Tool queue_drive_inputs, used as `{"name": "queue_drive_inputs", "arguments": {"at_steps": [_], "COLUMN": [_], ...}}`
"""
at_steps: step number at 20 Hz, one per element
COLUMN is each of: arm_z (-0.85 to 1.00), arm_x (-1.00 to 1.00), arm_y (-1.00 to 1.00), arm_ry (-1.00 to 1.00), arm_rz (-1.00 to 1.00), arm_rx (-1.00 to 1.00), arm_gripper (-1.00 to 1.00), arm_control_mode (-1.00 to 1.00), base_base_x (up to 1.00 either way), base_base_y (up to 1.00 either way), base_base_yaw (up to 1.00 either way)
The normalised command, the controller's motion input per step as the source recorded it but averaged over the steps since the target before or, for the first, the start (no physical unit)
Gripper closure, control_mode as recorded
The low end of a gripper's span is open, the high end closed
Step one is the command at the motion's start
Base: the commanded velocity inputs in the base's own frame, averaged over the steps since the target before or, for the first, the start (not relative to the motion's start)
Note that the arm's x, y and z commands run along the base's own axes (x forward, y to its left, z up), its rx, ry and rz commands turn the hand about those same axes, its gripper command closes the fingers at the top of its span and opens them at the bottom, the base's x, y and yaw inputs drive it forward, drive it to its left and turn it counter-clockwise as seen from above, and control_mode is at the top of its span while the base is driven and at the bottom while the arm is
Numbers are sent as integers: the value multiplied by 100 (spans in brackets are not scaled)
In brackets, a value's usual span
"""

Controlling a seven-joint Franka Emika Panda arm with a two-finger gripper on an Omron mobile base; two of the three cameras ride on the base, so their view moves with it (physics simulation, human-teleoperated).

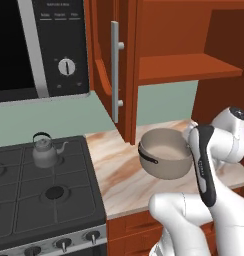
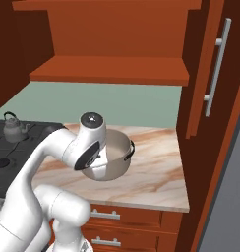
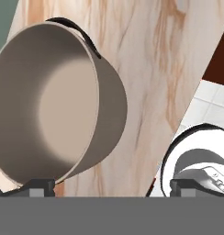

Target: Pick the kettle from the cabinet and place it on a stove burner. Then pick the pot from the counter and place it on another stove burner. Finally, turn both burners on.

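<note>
White arm links fill the lower right of the left base view, rising in front of the counter (image 1: 119,175). Just beyond the forearm the pot (image 1: 165,154) stands upright on the counter, its pale inside facing up, one dark side handle pointing toward the stove. Left of the counter lies the black cooktop (image 1: 24,200), with the kettle (image 1: 44,150) upright on the rear burner, spout pointing right toward the counter and black handle arched over the top. A front burner (image 1: 55,193) sits bare under its grate. Small knobs (image 1: 63,244) run along the silver front edge. Above, the cabinet (image 1: 189,68) stands open, its door swung left with the long silver handle vertical, beside a microwave (image 1: 39,45).

Closest in the right base view is the arm again, its wrist covering the near side of the pot (image 2: 118,155), which is on the counter (image 2: 151,172) under the cabinet shelf (image 2: 112,69). One dark handle points right. The kettle (image 2: 14,128) sits far left on the stove, spout pointing right.

Two dark fingertips (image 3: 40,188) show at the bottom of the hand view, spread well apart; the gripper (image 3: 111,189) is open and holds nothing, with the pot's rim near the left finger. The pot's mouth faces left in this view, its curved dark handle at the top, marble counter (image 3: 169,59) behind.
</note>
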Motion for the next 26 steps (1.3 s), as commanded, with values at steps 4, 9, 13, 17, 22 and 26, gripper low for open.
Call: {"name": "queue_drive_inputs", "arguments": {"at_steps": [4, 9, 13, 17, 22, 26], "arm_z": [-18, -23, -19, -19, -18, -20], "arm_x": [30, 19, 15, 15, 19, 15], "arm_y": [-5, -6, -7, -3, 0, 0], "arm_ry": [7, 4, 2, 0, 0, 0], "arm_rz": [-1, 0, 0, 0, 0, 0], "arm_rx": [-6, -6, -4, -5, -5, -5], "arm_gripper": [-100, -100, -100, -100, -100, -100], "arm_control_mode": [-100, -100, -100, -100, -100, -100], "base_base_x": [0, 0, 0, 0, 0, 0], "base_base_y": [0, 0, 0, 0, 0, 0], "base_base_yaw": [0, 0, 0, 0, 0, 0]}}
